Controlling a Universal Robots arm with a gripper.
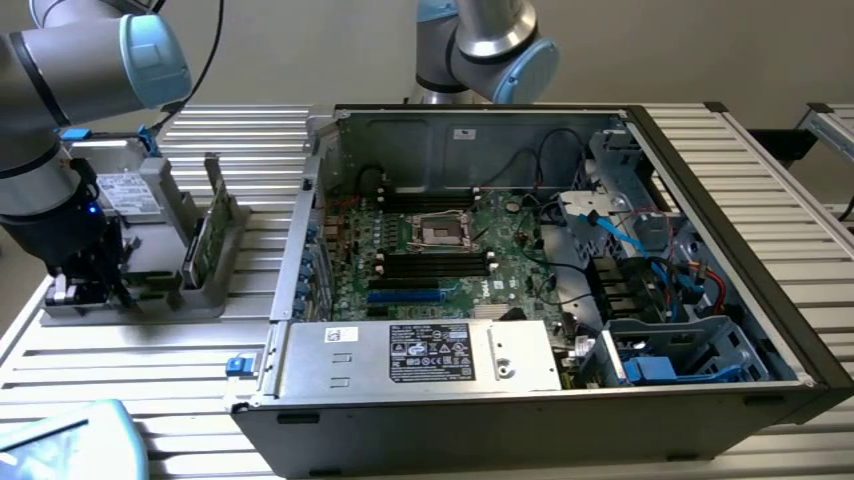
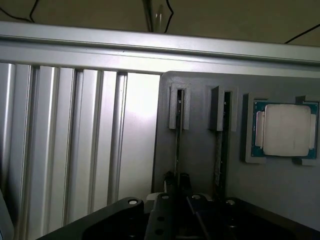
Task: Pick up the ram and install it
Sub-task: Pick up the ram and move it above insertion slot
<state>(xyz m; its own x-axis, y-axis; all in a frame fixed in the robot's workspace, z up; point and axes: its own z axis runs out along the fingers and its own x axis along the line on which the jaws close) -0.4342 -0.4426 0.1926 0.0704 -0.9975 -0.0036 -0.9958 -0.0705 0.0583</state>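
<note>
A: Step in hand?

B: Pickup, at the grasp, by my reading. The gripper (image 2: pixel 177 181) was down at the grey holder (image 2: pixel 200 120), with its jaws drawn in narrow onto the thin edge of the ram (image 2: pixel 177 142).

A: Lifted?

B: No. The ram stood on edge, seated between its slot guides and pinched between the jaws. Install not begun.

A: What did the next move call for?

B: My judgement: a straight pull up along the guides with no twist, since the board looked thin and the fit close.

A: Neighbours?

B: A second stick (image 2: pixel 220 145) stood in the slot just beside it, and a processor chip (image 2: pixel 285 130) lay in a pocket beyond that.

A: Farther out?

B: The open computer case (image 1: pixel 534 425) lay toward the exterior view's right of the holder. The memory slots (image 1: pixel 434 262) sat on its motherboard, well apart from the ram.
</note>
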